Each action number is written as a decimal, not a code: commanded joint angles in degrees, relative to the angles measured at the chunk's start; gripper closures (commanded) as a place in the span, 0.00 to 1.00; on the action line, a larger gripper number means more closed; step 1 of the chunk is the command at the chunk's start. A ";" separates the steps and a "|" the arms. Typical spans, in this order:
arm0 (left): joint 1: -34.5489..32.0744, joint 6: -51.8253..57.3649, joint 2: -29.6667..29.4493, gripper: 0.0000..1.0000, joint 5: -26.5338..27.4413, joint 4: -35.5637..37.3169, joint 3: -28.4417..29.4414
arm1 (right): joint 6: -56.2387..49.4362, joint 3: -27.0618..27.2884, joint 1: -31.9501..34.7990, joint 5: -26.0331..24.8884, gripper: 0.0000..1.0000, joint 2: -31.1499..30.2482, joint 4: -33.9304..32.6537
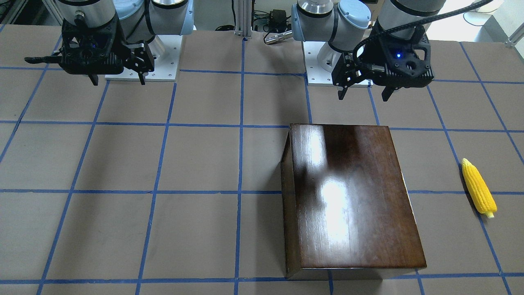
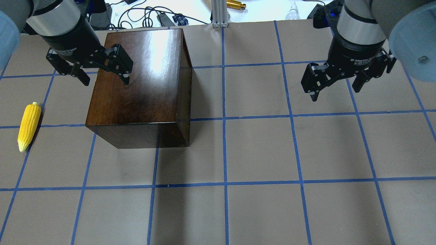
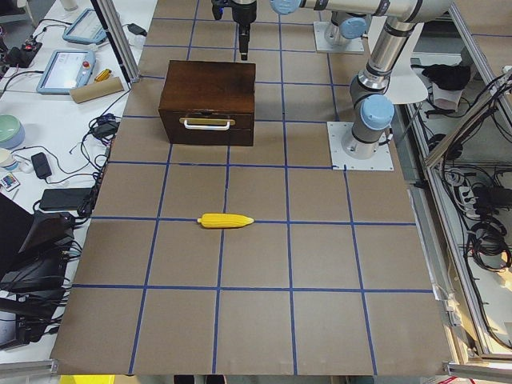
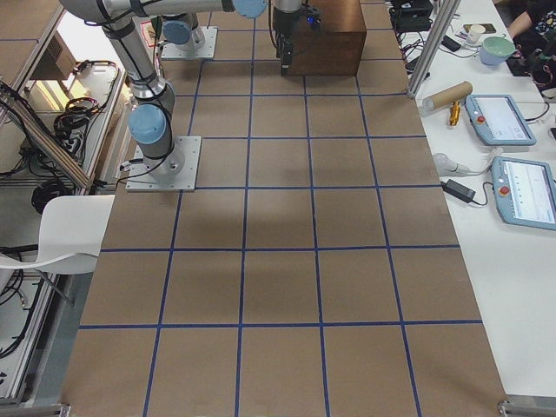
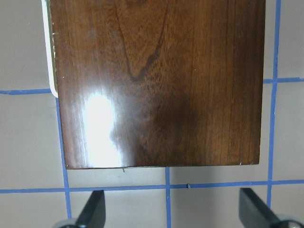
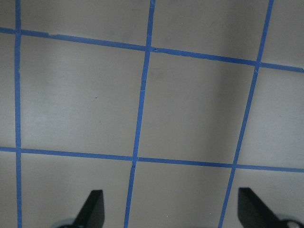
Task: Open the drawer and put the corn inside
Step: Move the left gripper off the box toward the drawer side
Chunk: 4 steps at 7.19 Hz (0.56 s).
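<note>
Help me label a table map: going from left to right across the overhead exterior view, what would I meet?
corn → wooden box → right gripper

corn (image 2: 29, 126) yellow | box (image 2: 143, 85) glossy dark-brown | table (image 2: 259, 153) brown, blue grid

The front-facing camera sits across the table (image 1: 123, 164) from the robot and looks steeply down. The overhead camera looks forward and down from behind the robot. Both frame the dark wooden box (image 1: 352, 196) and the corn (image 1: 478, 187), mirrored. Two end cameras look along the table from high and far, and only the left-end one shows the drawer (image 3: 207, 134) front. Each wrist camera looks straight down from close: the left on the box top, the right on taped table.
</note>
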 commanded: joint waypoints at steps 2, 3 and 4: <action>0.15 0.17 0.13 0.00 0.01 0.00 -0.19 | -0.03 0.00 0.00 0.00 0.00 -0.05 0.00; 0.24 0.52 -0.04 0.00 0.09 0.00 -0.27 | -0.03 0.00 0.00 0.00 0.00 0.04 0.00; 0.76 0.96 -0.04 0.00 0.27 0.09 -0.27 | 0.06 0.00 0.00 0.00 0.00 -0.05 0.00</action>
